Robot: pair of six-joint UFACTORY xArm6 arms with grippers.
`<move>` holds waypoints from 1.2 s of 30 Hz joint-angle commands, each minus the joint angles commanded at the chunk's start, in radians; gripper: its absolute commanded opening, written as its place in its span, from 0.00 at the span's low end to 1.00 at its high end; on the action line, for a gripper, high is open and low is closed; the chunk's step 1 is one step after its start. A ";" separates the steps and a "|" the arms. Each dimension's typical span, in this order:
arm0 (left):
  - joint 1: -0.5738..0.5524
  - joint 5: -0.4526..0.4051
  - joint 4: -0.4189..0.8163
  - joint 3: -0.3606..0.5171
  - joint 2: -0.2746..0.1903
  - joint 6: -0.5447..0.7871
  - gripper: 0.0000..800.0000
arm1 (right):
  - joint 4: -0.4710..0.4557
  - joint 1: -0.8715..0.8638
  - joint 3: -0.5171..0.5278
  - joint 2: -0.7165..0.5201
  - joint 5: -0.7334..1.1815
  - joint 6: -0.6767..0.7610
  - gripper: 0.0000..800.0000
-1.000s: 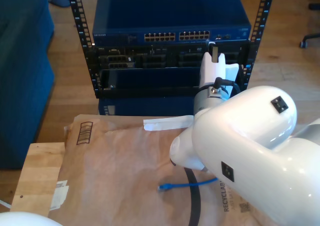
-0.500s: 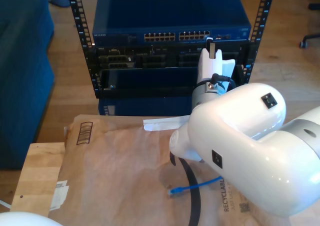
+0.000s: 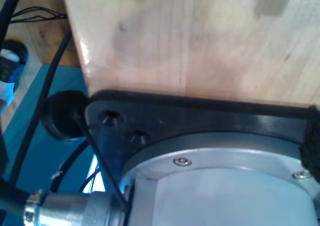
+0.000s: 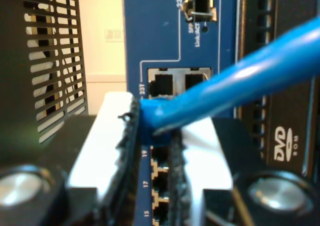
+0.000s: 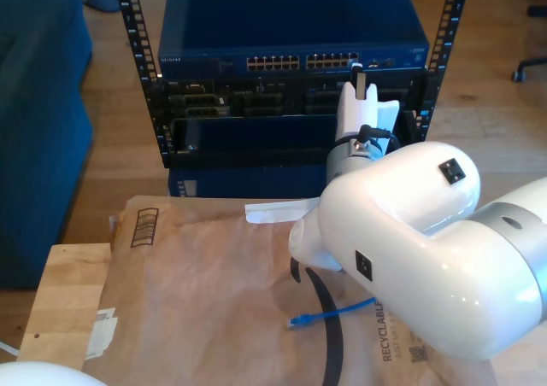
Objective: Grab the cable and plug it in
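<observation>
Now cable [image 4: 220, 93] between shut jaws

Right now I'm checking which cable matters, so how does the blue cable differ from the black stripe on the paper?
The blue cable is thin and bright; the black stripe is thicker and dark. The blue cable shows a free end with a small plug on the brown paper; the black stripe shows a tapered end beside the arm. In the second wrist view, my second gripper is shut on blue cable. The black stripe is printed on the paper.
</observation>
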 joint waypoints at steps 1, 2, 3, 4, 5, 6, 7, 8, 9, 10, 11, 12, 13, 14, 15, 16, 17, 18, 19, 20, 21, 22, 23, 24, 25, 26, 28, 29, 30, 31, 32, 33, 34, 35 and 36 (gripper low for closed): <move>-0.002 0.000 0.000 0.000 0.000 0.000 1.00 | 0.000 0.000 -0.002 0.002 -0.006 0.000 0.00; -0.002 0.000 0.000 0.000 0.000 0.000 1.00 | 0.000 0.000 -0.002 0.002 -0.006 0.000 0.00; -0.002 0.000 0.000 0.000 0.000 0.000 1.00 | 0.000 0.000 -0.002 0.002 -0.008 0.000 0.00; -0.002 0.000 0.000 0.000 0.000 0.000 1.00 | 0.000 0.000 -0.002 0.000 -0.008 0.000 0.00; -0.002 0.000 0.000 0.000 0.000 0.000 1.00 | 0.000 0.000 -0.002 0.000 -0.008 0.000 0.00; -0.002 0.000 0.000 0.000 0.000 0.000 1.00 | 0.000 0.000 -0.002 0.000 -0.008 0.002 0.00; -0.002 0.000 0.000 0.000 0.000 0.000 1.00 | 0.000 0.000 -0.002 0.002 -0.008 0.000 0.00; 0.000 0.000 0.000 0.000 0.000 0.000 1.00 | 0.000 0.000 -0.005 0.002 -0.008 0.002 0.00; 0.000 0.000 0.000 0.000 0.000 0.000 1.00 | 0.000 0.000 -0.006 0.002 -0.008 0.002 0.00; -0.002 0.000 0.000 0.000 0.000 0.000 1.00 | -0.002 0.000 -0.009 0.006 -0.008 0.002 0.00; -0.002 0.000 0.000 0.000 0.000 0.000 1.00 | 0.000 -0.005 -0.011 0.009 -0.008 0.002 0.00; -0.002 0.000 0.000 0.000 0.000 0.000 1.00 | 0.000 -0.006 -0.011 0.011 -0.008 0.000 0.00; 0.000 0.000 0.000 0.000 0.000 0.000 1.00 | 0.000 -0.006 -0.012 0.011 -0.008 0.002 0.00; -0.002 0.000 0.000 0.000 0.000 0.000 1.00 | 0.000 -0.006 -0.012 0.011 -0.008 0.002 0.00; -0.002 0.000 0.000 0.000 0.000 0.000 1.00 | 0.000 -0.006 -0.012 0.011 -0.008 0.002 0.00; -0.002 0.000 0.000 0.000 0.000 0.000 1.00 | 0.000 -0.008 -0.011 0.011 -0.008 0.002 0.00; -0.002 -0.002 0.000 0.000 0.000 0.000 1.00 | -0.002 -0.008 -0.011 0.011 -0.008 0.002 0.00; -0.002 0.000 0.000 0.000 0.000 0.000 1.00 | -0.002 -0.009 -0.009 0.011 -0.008 0.002 0.00; -0.002 0.000 0.000 0.000 0.000 0.000 1.00 | 0.000 -0.009 -0.011 0.011 -0.008 0.002 0.00; -0.002 0.000 0.000 0.000 0.000 0.000 1.00 | -0.002 -0.009 -0.011 0.011 -0.008 0.002 0.00; -0.002 0.000 0.000 0.000 0.000 0.000 1.00 | -0.002 -0.009 -0.012 0.011 -0.008 0.002 0.00; 0.000 0.000 0.000 0.000 0.000 0.000 1.00 | -0.002 -0.009 -0.014 0.011 -0.008 0.002 0.00; 0.000 0.000 0.000 0.000 0.000 0.000 1.00 | -0.002 -0.009 -0.014 0.012 -0.008 0.002 0.00; -0.002 0.000 0.000 0.000 0.000 0.000 1.00 | -0.002 -0.009 -0.014 0.012 -0.009 0.002 0.00; -0.002 0.000 0.000 0.000 0.000 0.000 1.00 | -0.002 -0.009 -0.014 0.014 -0.009 0.002 0.00; 0.000 0.000 0.000 0.000 0.000 0.000 1.00 | -0.002 -0.009 -0.014 0.014 -0.009 0.002 0.00; 0.000 0.000 0.000 0.000 0.000 0.000 1.00 | -0.002 -0.009 -0.014 0.015 -0.009 0.002 0.00; -0.002 0.000 0.000 0.000 0.000 0.000 1.00 | -0.002 -0.011 -0.015 0.017 -0.009 0.002 0.00; -0.002 0.000 0.000 0.000 0.000 0.000 1.00 | -0.003 -0.014 -0.015 0.015 -0.009 0.002 0.00; -0.002 -0.002 0.000 0.000 0.000 0.000 1.00 | -0.005 -0.014 -0.015 0.017 -0.009 0.002 0.00; 0.000 0.000 0.000 0.000 0.000 0.000 1.00 | -0.005 -0.014 -0.015 0.017 -0.011 0.002 0.00; 0.000 0.000 0.000 0.000 0.000 0.000 1.00 | -0.006 -0.014 -0.015 0.015 -0.012 0.002 0.00; -0.002 0.000 0.000 0.000 0.000 0.000 1.00 | -0.006 -0.014 -0.015 0.015 -0.018 0.002 0.00; 0.000 0.000 0.000 0.000 0.000 0.000 1.00 | -0.006 -0.015 -0.014 0.015 -0.021 0.003 0.00; -0.002 0.000 0.000 0.000 0.000 0.000 1.00 | -0.006 -0.015 -0.014 0.015 -0.025 0.003 0.00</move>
